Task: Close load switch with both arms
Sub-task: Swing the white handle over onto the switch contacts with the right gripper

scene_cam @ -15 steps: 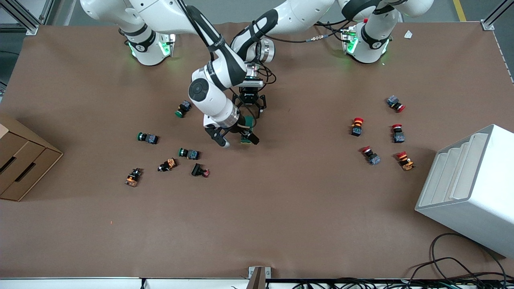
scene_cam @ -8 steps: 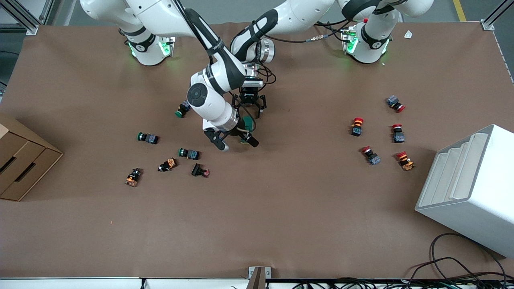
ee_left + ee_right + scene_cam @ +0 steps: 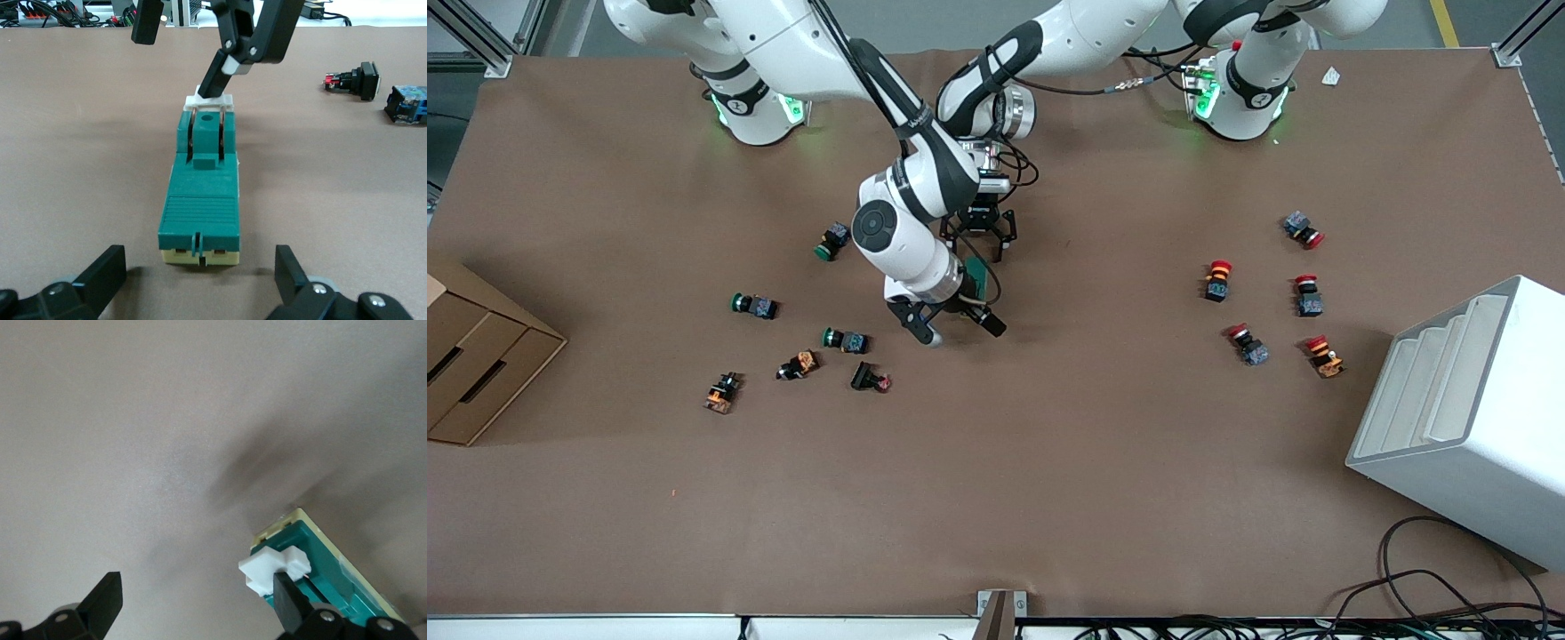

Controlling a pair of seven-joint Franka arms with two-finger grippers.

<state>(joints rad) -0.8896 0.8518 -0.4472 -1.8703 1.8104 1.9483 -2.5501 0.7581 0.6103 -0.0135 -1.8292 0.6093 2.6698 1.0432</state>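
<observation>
The load switch (image 3: 979,278) is a dark-green block on a cream base lying on the brown table, with a white lever at one end. In the left wrist view the load switch (image 3: 202,190) lies lengthwise just ahead of my left gripper (image 3: 197,280), which is open and empty. My left gripper (image 3: 980,238) hangs over the switch's end nearer the robots' bases. My right gripper (image 3: 963,329) is open at the switch's other end. One of its fingers (image 3: 288,600) rests against the white lever (image 3: 270,570), as the left wrist view (image 3: 223,63) also shows.
Several green and orange push-buttons (image 3: 845,340) lie toward the right arm's end. Several red ones (image 3: 1217,279) lie toward the left arm's end. A white rack (image 3: 1467,418) and a cardboard box (image 3: 471,356) stand at the table's ends.
My right gripper has shifted a little toward the front camera, one finger staying at the lever. My left gripper has stayed in place.
</observation>
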